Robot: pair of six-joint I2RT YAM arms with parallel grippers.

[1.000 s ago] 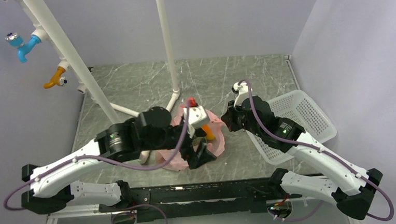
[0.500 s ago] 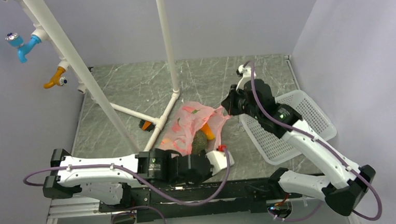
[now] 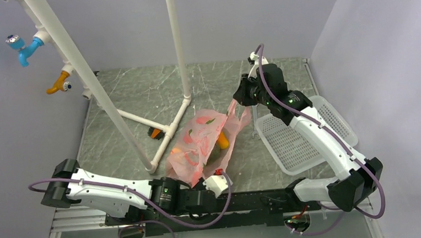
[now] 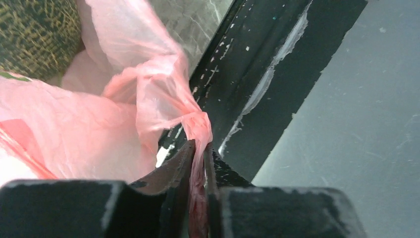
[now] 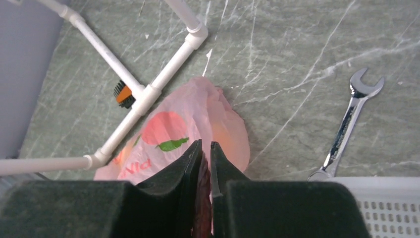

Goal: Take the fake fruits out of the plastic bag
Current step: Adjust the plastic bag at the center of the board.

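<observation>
The pink plastic bag [image 3: 196, 144] lies stretched across the middle of the table. My right gripper [image 3: 235, 103] is shut on the bag's far right end and holds it raised. In the right wrist view the bag [image 5: 190, 119] hangs below that gripper [image 5: 206, 147], with a pink strand pinched between its jaws. My left gripper [image 3: 208, 180] is at the table's near edge, shut on a twisted strand of the bag [image 4: 163, 89]; the gripper [image 4: 199, 148] has the strand between its jaws. A netted melon [image 4: 34, 34] shows in the bag's mouth. An orange piece [image 3: 224, 141] lies at the opening.
A white mesh basket [image 3: 309, 140] stands right of the bag. A white pipe frame [image 3: 168, 134] crosses left of the bag, with an orange-and-black brush [image 3: 155, 133] beside it. A steel wrench [image 5: 346, 124] lies near the basket [image 5: 386, 208]. The black front rail [image 4: 267, 74] runs under my left gripper.
My left arm swung from above the bag to the near edge and closed on the bag's near end. My right gripper moved up and away, pulling the bag taut.
</observation>
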